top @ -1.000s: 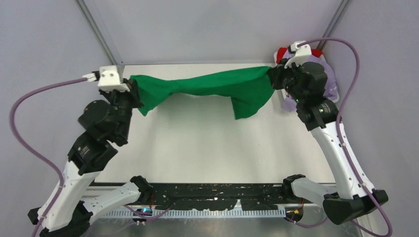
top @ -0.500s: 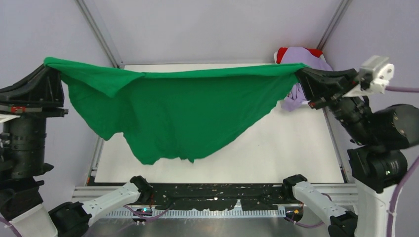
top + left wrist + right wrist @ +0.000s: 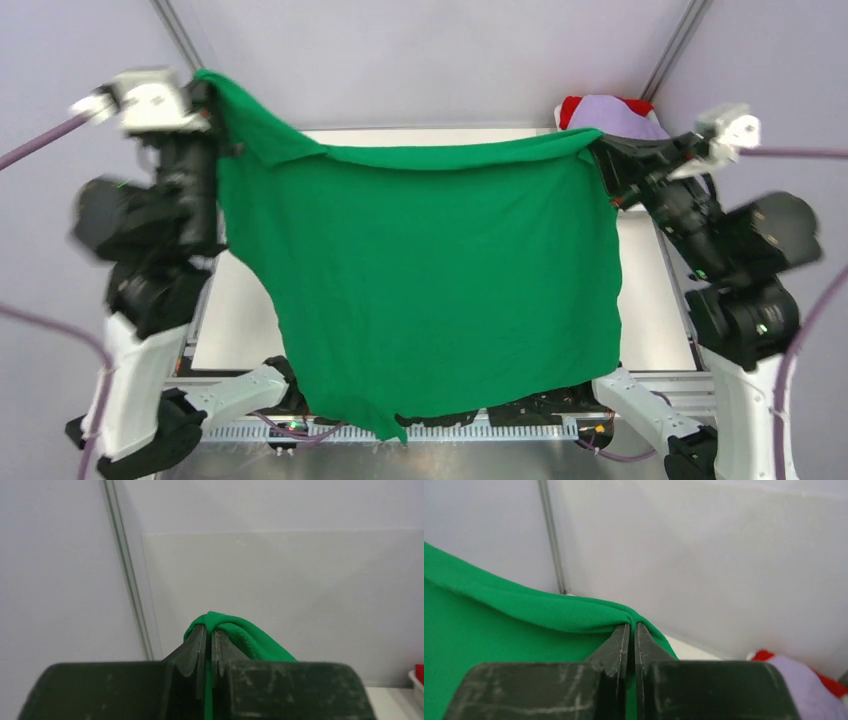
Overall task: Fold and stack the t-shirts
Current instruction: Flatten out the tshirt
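The green t-shirt (image 3: 430,270) hangs spread out high above the table, held by its two top corners. My left gripper (image 3: 207,88) is shut on its left corner; green cloth (image 3: 235,635) is pinched between the fingers in the left wrist view (image 3: 209,629). My right gripper (image 3: 598,148) is shut on its right corner, and its wrist view shows the cloth (image 3: 524,610) pinched between its fingers (image 3: 631,626). The lavender t-shirt (image 3: 612,112) and the red t-shirt (image 3: 572,108) lie in a heap at the far right corner; they also show in the right wrist view (image 3: 809,690).
The white table surface (image 3: 640,300) lies below the hanging shirt, mostly hidden by it. Grey walls and two metal frame posts (image 3: 185,40) close the back. The black base rail (image 3: 480,412) runs along the near edge.
Both arms have lifted and turned the green shirt. It went from a bunched band low over the table to a wide sheet hanging down towards the camera. The left gripper moved up.
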Available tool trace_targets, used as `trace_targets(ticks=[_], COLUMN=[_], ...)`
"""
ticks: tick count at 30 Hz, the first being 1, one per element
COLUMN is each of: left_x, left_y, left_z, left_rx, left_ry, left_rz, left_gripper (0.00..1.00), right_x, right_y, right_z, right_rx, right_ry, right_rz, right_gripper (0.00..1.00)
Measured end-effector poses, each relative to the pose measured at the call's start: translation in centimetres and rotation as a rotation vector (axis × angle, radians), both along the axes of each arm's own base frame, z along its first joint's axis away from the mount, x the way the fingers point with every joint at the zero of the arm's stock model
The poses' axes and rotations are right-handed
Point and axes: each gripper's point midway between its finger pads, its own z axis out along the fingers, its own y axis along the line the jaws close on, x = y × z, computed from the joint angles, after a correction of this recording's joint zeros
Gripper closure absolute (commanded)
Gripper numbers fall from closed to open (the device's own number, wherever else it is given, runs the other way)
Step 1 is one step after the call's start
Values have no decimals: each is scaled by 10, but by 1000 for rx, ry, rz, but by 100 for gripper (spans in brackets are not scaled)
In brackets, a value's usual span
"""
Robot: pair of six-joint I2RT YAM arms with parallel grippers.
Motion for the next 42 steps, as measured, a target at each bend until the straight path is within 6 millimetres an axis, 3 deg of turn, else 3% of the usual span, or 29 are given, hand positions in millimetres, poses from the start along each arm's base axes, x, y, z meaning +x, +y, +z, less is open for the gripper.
trace_targets(ticks=[2, 4, 5, 6, 7, 9, 11, 13, 14, 16, 17, 18, 20, 22, 27, 30, 36, 39, 42], left_x=[46, 92, 123, 148, 170, 220, 262, 293, 311, 349, 362, 378, 389, 376, 305, 280, 286, 292, 298], left_y=[-17, -20, -24, -29, -35, -49, -66, -77, -83, -95, -99, -103, -103, -97, -91, -109, -151, -164, -168], left_z=[-26, -58, -86, -115, -143, -220, -297, -365, -394, -438, -451, -463, -477, -494, -515, -508, -492, -503, -527], left_rx=[36, 53, 63, 81, 99, 133, 157, 163, 162, 135, 106, 74, 9, -51, -203, -289, -437, -503, -556], left_ry=[94, 187, 256, 324, 386, 555, 724, 890, 970, 1089, 1123, 1151, 1185, 1257, 1390, 1393, 1337, 1351, 1384], left_rz=[60, 128, 151, 161, 163, 150, 114, 92, 81, 56, 45, 30, 4, -19, -107, -211, -397, -437, -431], left_gripper=[100, 98, 97, 97, 96, 90, 86, 64, 47, 11, 2, 1, 0, 0, 0, 0, 0, 0, 0], right_x=[36, 74, 104, 117, 140, 176, 212, 240, 253, 274, 283, 292, 305, 308, 311, 306, 286, 275, 271], right_y=[-4, -9, -14, -16, -18, -21, -17, -13, -12, -12, -13, -14, -16, -20, -21, -14, 4, 8, 8], right_z=[-28, -64, -97, -114, -147, -210, -280, -345, -379, -434, -453, -468, -483, -481, -448, -436, -458, -473, -481], right_rx=[4, 5, -2, -10, -25, -73, -138, -202, -232, -292, -317, -334, -350, -355, -308, -264, -215, -213, -215], right_ry=[103, 214, 299, 343, 424, 566, 717, 847, 917, 1027, 1063, 1091, 1108, 1106, 1047, 1035, 1117, 1165, 1183], right_rz=[-79, -169, -244, -277, -331, -413, -462, -499, -519, -566, -593, -614, -657, -687, -695, -650, -539, -512, -506], right_gripper=[91, 90, 89, 89, 89, 90, 84, 57, 43, 31, 28, 19, 12, 6, 3, 4, 4, 5, 5])
